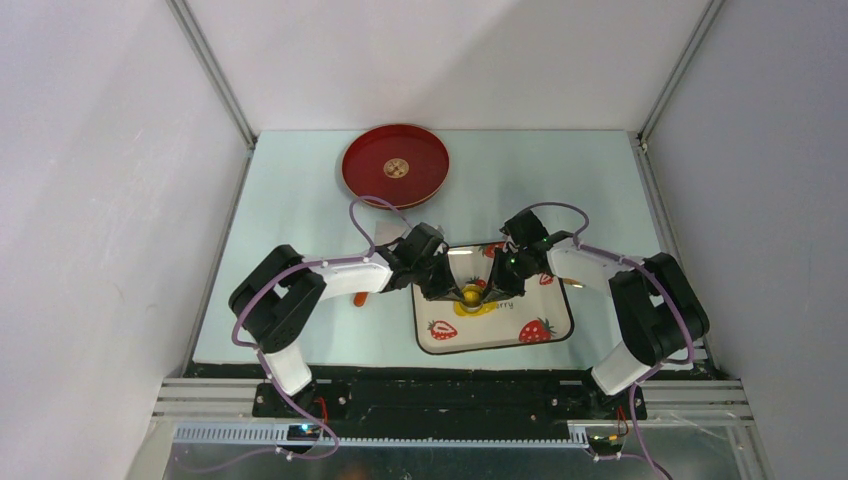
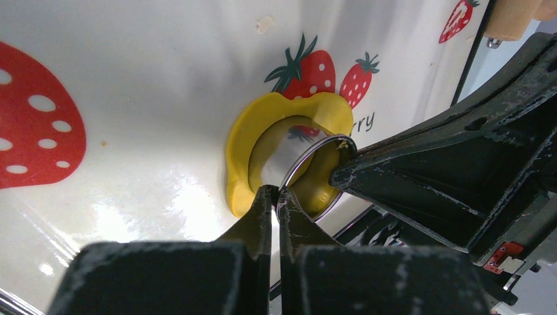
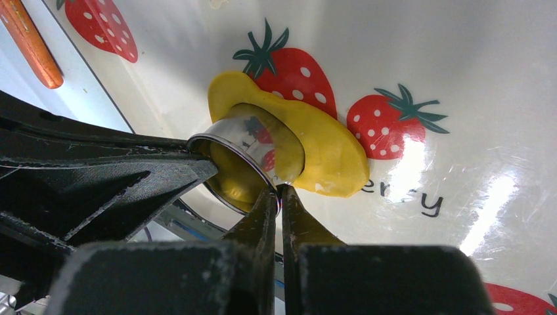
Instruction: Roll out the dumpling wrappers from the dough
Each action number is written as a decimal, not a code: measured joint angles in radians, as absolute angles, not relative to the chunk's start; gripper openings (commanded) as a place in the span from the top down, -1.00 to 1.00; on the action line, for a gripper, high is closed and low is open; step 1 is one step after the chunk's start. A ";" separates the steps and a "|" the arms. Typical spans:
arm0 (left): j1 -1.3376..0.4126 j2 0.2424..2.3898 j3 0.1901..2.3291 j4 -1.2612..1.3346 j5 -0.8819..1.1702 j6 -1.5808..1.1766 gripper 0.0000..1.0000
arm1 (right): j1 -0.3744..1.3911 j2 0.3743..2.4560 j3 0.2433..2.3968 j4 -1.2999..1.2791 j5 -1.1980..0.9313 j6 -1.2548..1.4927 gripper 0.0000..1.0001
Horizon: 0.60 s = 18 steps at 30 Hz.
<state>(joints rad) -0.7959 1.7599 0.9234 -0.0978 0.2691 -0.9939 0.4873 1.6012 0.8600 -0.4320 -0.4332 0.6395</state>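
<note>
The left gripper has its two fingers squeezed together. They pinch the thin edge of a shiny metal ring. The right gripper does the same: its fingers are tight together on the ring's edge on the other side.

From above, the left gripper comes at the ring from 9 o'clock. The right gripper comes from 3 o'clock. The two almost meet over the ring.

The ring sits level on the dough. The dough is a flat, bumpy yellow patch. It curls around the ring, and some yellow shows inside the ring too. In the right wrist view, most of the dough spreads out from the ring toward 3 o'clock. It covers part of a strawberry picture there.

The dough lies on a white tray with red strawberries painted on it. From above, the dough is a little toward 9 o'clock from the tray's middle. The tray sits near the front of the table, between the two arms.

A red round plate sits at 11 o'clock from the tray, well apart from it. A small round tan thing lies in the plate's middle. An orange stick pokes out from under the left arm, at 9 o'clock from the tray.
</note>
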 measured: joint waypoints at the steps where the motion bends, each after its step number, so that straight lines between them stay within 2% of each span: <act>1: -0.796 1.760 0.923 -0.098 0.269 -0.994 1.00 | 0.487 1.600 0.859 -0.431 -0.434 0.640 1.00; 18: -0.796 1.760 0.924 -0.098 0.269 -0.994 1.00 | 0.490 1.591 0.851 -0.422 -0.425 0.655 1.00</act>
